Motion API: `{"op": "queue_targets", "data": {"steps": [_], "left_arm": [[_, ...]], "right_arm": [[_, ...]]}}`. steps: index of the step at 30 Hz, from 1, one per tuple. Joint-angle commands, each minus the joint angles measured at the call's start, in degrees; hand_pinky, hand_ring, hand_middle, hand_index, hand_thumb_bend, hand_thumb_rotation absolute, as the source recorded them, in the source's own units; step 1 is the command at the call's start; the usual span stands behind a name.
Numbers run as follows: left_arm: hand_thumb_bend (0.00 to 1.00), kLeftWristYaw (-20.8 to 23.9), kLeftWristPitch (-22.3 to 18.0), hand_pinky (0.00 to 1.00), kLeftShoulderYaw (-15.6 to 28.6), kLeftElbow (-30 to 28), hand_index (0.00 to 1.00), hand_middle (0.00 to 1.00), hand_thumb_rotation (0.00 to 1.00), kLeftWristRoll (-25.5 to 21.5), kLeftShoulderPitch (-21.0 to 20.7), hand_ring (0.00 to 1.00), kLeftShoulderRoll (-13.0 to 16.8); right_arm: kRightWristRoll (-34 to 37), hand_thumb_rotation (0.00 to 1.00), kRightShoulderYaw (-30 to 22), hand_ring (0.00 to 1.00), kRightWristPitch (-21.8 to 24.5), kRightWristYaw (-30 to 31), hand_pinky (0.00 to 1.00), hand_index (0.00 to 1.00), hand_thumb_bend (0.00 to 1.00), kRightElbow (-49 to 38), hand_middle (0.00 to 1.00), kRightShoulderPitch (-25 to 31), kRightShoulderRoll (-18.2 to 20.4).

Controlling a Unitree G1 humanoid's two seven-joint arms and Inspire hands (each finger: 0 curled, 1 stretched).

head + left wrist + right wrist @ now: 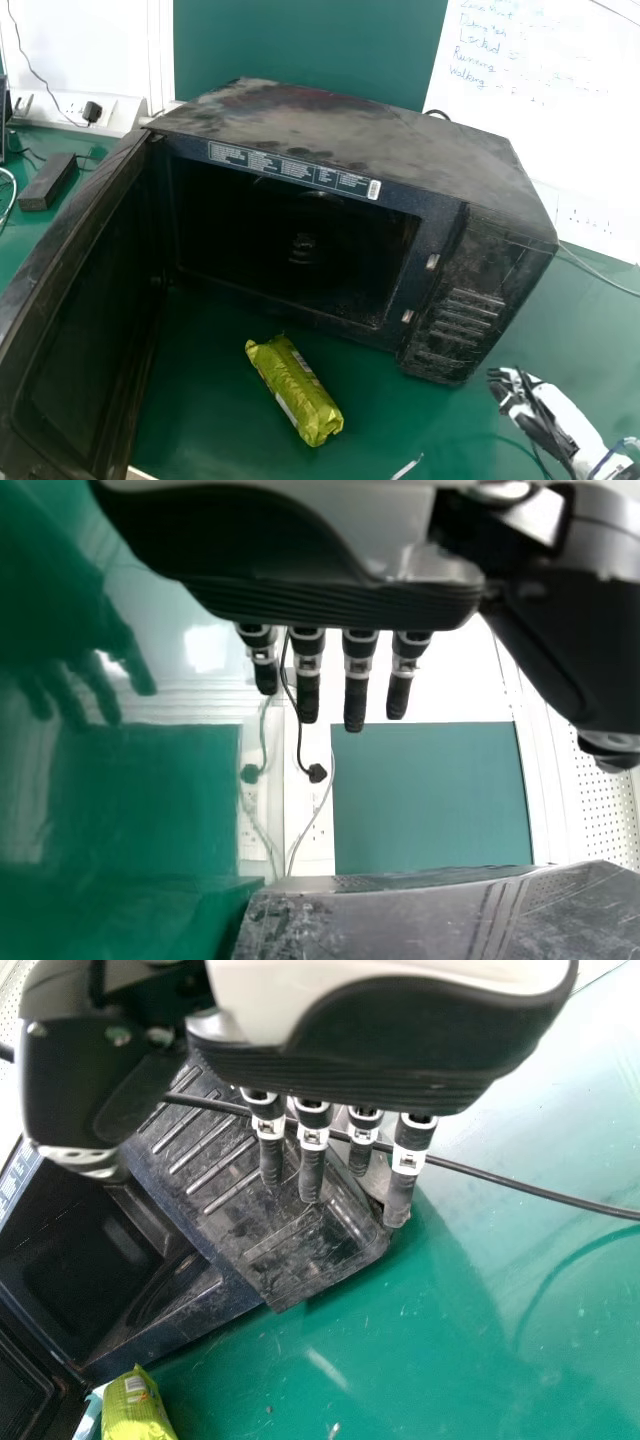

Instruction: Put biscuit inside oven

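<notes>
A yellow-green biscuit pack [293, 390] lies on the green table in front of the black oven [350, 140], whose door [85, 310] stands swung out to the left. The oven's cavity is dark, with no biscuit seen in it. My right hand [545, 415] is at the lower right, beside the oven's control side and apart from the pack. In the right wrist view the same hand [345, 1045] has its fingers extended and holds nothing; the pack [137, 1407] shows beyond it. My left hand [330, 590] has straight, empty fingers in the left wrist view.
On the green table [210, 420], a dark block [48, 182] lies behind the door at the left. A plug [92, 112] sits in a wall socket strip. Behind the oven stands a whiteboard [560, 110] with writing. A black cable [520, 1190] runs past my right hand.
</notes>
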Motion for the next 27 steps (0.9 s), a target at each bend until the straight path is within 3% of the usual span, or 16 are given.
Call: {"op": "queue_targets", "data": {"steps": [1,4,7,13,17,21,27], "left_arm": [[0.52,0.25,-0.41,0.93,0.39,0.28,0.96,0.93,1.0,-0.01,-0.24,0.93,0.59],[0.52,0.2,-0.2,0.93,0.4,0.22,0.96,0.94,1.0,-0.06,-0.26,0.93,0.61],[0.51,0.29,0.05,0.92,0.35,-0.26,0.96,0.93,1.0,-0.11,-0.13,0.93,0.58],[0.51,0.33,-0.18,0.93,0.29,-0.08,0.96,0.94,1.0,0.06,-0.18,0.93,0.63],[0.51,0.16,-0.25,0.93,0.27,-0.22,0.96,0.94,1.0,-0.02,-0.2,0.93,0.62],[0.51,-0.14,0.02,0.93,0.4,0.14,0.96,0.94,1.0,-0.23,-0.36,0.93,0.68],[0.52,-0.5,-0.04,0.94,0.5,0.15,0.94,0.93,1.0,-0.4,-0.39,0.93,0.63]], "right_arm": [[-1.37,0.67,-0.79,0.87,-0.74,-2.28,0.8,0.95,0.67,1.07,0.91,0.0,1.76],[-2.03,0.72,-0.63,0.87,-1.54,-4.81,0.8,0.95,0.65,2.32,0.91,-0.42,3.78],[-1.73,0.79,-0.51,0.87,-2.11,-5.39,0.8,0.95,0.69,3.06,0.92,-0.37,4.49],[-1.09,0.82,-0.44,0.87,-4.91,-4.38,0.8,0.95,0.71,5.12,0.92,-0.32,4.02],[2.68,0.68,0.17,0.92,-2.1,-1.44,0.85,0.99,0.7,3.34,0.96,-0.78,2.41],[2.62,0.55,1.72,0.91,1.45,1.3,0.83,0.96,0.71,-0.9,0.94,-0.98,-0.89],[1.99,0.52,2.95,0.87,5.49,3.18,0.79,0.93,0.76,-5.92,0.92,-2.21,-4.07]]}}
